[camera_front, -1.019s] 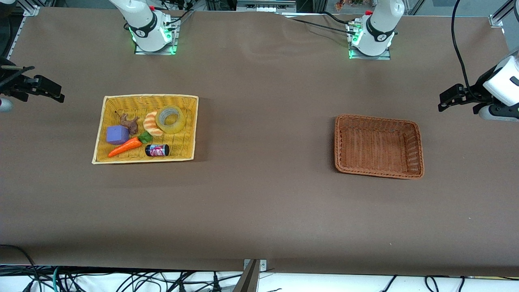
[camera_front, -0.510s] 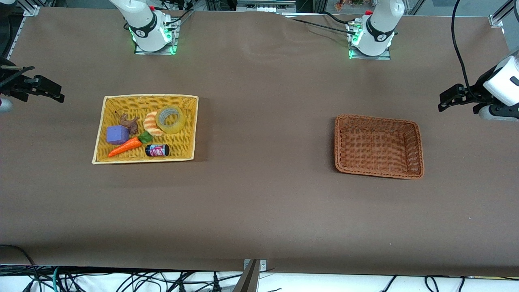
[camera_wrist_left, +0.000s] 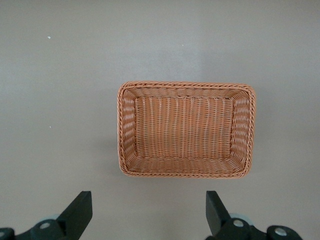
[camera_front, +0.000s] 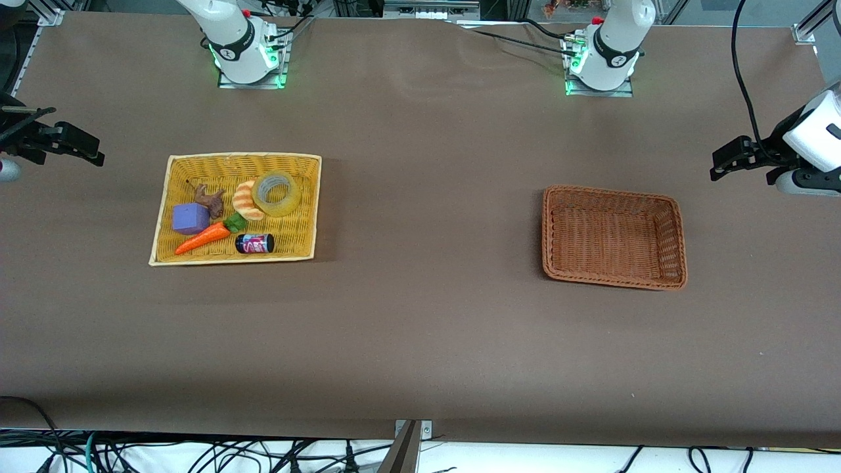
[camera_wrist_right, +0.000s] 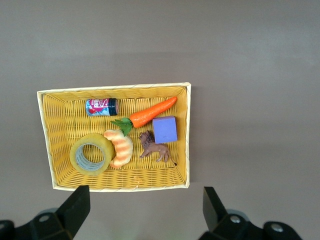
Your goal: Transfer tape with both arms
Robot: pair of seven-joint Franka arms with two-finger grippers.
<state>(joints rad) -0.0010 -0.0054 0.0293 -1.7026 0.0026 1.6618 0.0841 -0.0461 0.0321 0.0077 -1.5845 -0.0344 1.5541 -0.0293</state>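
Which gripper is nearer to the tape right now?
Right. The right gripper hangs open near the yellow basket holding the tape; the left gripper waits open past the brown basket, at the table's left-arm end.

Brown worktop under even light, edged by frame and cables

The worktop [camera_front: 420, 341] is covered by a plain matte brown sheet, faintly creased toward the edge where the bases stand. Aluminium frame rails [camera_front: 49, 14] are seen at its corners. Below its near edge a white floor strip is strewn with black cables [camera_front: 197, 456], and a metal bracket [camera_front: 412, 430] is fixed at mid-edge.
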